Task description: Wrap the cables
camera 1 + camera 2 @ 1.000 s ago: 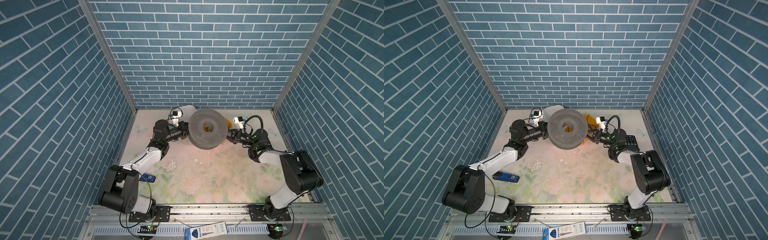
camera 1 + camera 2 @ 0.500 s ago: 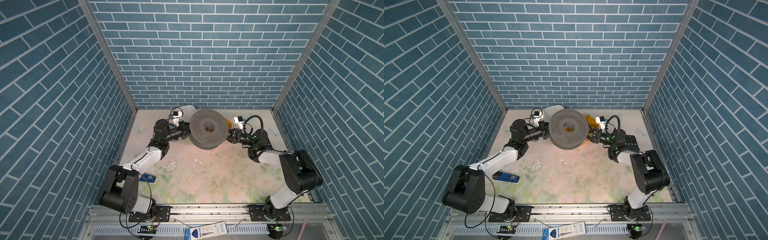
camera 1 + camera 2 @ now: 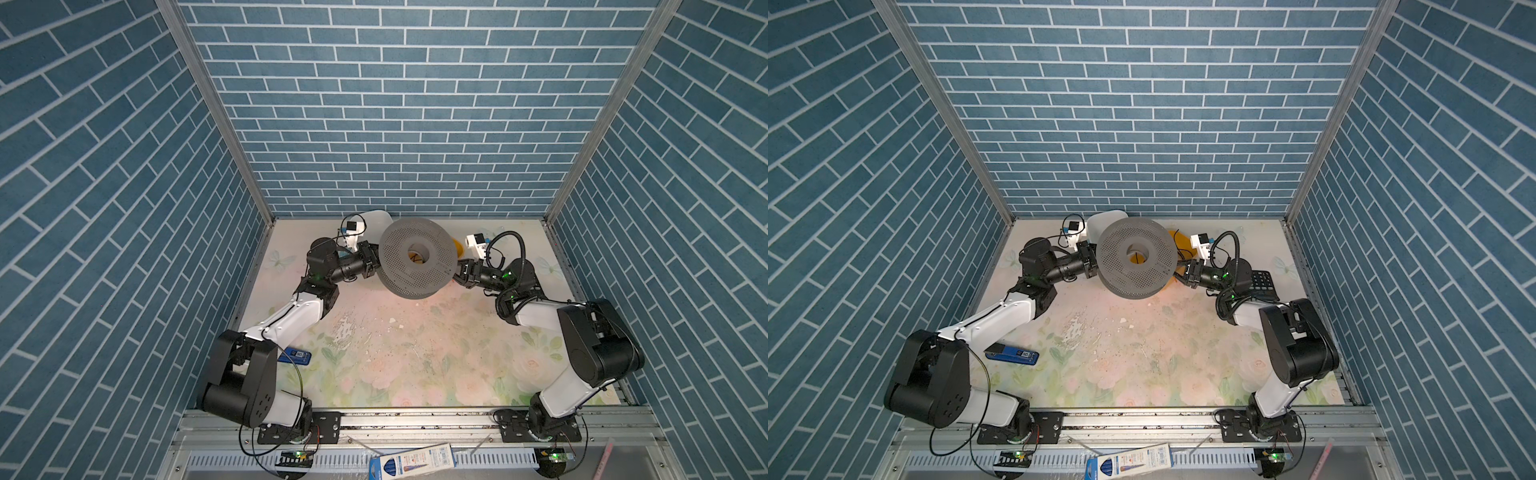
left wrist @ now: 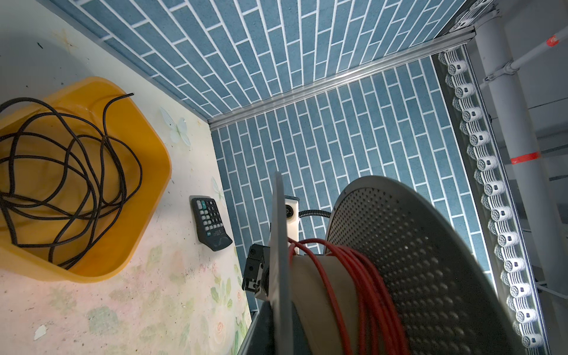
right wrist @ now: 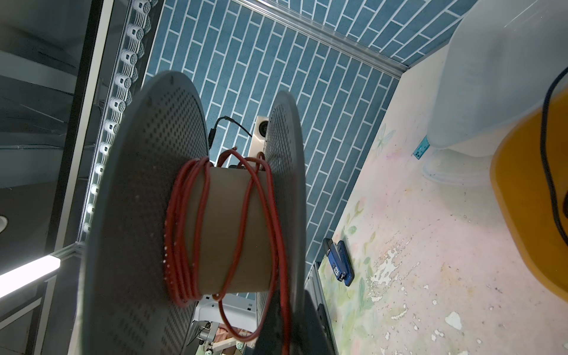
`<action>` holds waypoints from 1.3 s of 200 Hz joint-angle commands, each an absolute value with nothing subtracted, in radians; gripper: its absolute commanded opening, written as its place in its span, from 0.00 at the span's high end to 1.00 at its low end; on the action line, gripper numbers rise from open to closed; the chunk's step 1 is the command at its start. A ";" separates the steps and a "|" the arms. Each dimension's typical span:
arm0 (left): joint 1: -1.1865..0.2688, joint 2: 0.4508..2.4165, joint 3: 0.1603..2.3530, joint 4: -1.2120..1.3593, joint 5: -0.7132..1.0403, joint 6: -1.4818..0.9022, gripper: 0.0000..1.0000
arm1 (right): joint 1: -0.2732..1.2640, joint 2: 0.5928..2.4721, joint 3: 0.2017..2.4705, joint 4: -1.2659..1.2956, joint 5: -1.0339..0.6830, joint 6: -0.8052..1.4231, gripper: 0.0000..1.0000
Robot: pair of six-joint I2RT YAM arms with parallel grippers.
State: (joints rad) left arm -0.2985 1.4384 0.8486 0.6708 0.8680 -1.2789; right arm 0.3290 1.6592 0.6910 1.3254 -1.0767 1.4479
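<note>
Cable sits in red turns round the core of the spool, between its two perforated flanges, with one slack loop hanging off. I hold the spool tilted over the table at its 12 o'clock end. My left gripper, at the spool's 9 o'clock, is clamped narrow on a flange rim. My right gripper, at 4 o'clock, is closed narrow too; on flange or cable strand, I cannot tell. Behind, at 1 o'clock, lies a yellow tub
</note>
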 commanded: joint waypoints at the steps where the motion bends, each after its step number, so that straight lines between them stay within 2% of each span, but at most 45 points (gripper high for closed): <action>1: -0.292 1.438 0.863 0.729 0.879 -1.290 1.00 | 0.336 1.673 0.704 1.396 -1.074 1.449 1.00; 15: -0.286 1.442 0.852 0.728 0.878 -1.292 0.88 | 0.334 1.681 0.704 1.395 -1.055 1.465 1.00; 32: -0.281 1.443 0.834 0.725 0.876 -1.292 0.82 | 0.336 1.695 0.706 1.394 -1.040 1.490 1.00; 59: -0.278 1.451 0.807 0.714 0.880 -1.278 0.64 | 0.334 1.706 0.688 1.395 -1.020 1.503 1.00; 80: -0.275 1.450 0.776 0.664 0.878 -1.243 0.61 | 0.334 1.716 0.671 1.395 -1.010 1.508 1.00; 134: -0.273 1.377 0.701 0.413 0.833 -1.061 0.60 | 0.333 1.731 0.612 1.397 -0.956 1.513 1.00; 164: -0.262 1.315 0.642 0.285 0.792 -0.977 0.47 | 0.333 1.733 0.580 1.396 -0.934 1.509 1.00; 201: -0.256 1.267 0.593 0.168 0.760 -0.913 0.44 | 0.337 1.746 0.517 1.397 -0.913 1.493 1.00; 230: -0.238 1.191 0.540 0.069 0.718 -0.866 0.36 | 0.343 1.738 0.460 1.397 -0.915 1.475 1.00; 260: -0.218 1.105 0.552 -0.111 0.642 -0.777 0.33 | 0.347 1.752 0.385 1.397 -0.918 1.446 1.00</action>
